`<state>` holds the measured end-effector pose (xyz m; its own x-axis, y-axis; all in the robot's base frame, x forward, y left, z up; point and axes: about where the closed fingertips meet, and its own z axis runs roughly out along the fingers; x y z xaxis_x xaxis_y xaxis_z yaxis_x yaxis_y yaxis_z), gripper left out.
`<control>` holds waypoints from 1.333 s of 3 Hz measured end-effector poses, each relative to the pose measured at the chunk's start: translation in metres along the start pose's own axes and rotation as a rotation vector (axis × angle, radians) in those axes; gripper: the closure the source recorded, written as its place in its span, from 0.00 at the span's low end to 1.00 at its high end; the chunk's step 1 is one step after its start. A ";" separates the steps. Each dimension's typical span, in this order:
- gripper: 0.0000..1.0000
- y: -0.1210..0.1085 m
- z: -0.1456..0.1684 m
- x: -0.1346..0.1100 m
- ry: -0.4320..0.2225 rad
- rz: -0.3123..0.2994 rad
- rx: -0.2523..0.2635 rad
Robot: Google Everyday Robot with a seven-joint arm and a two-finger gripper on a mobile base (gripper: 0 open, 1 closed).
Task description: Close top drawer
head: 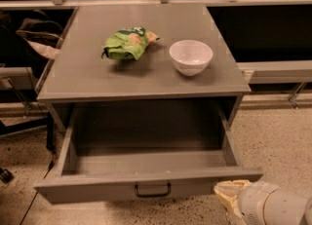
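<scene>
The top drawer (146,187) is a wide grey drawer pulled far out of the grey cabinet, and its inside is bare. A small dark loop handle (152,190) sits at the centre of its front panel. My gripper (229,196) shows at the bottom right, a cream tip on a white arm. It is just in front of and below the right end of the drawer front, close to it.
On the cabinet top (87,73) lie a green snack bag (127,44) and a white bowl (190,57). A dark bag (36,36) and chair legs stand to the left. Speckled floor (273,141) lies to the right, with a railing behind.
</scene>
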<state>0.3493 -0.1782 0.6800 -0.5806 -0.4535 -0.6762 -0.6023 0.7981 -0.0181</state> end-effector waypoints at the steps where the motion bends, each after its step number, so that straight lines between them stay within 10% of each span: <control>1: 1.00 -0.010 0.021 -0.018 0.005 -0.027 -0.015; 4: 1.00 -0.037 0.071 -0.060 0.059 -0.121 -0.126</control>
<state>0.4448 -0.1523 0.6687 -0.5285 -0.5689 -0.6301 -0.7318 0.6816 -0.0016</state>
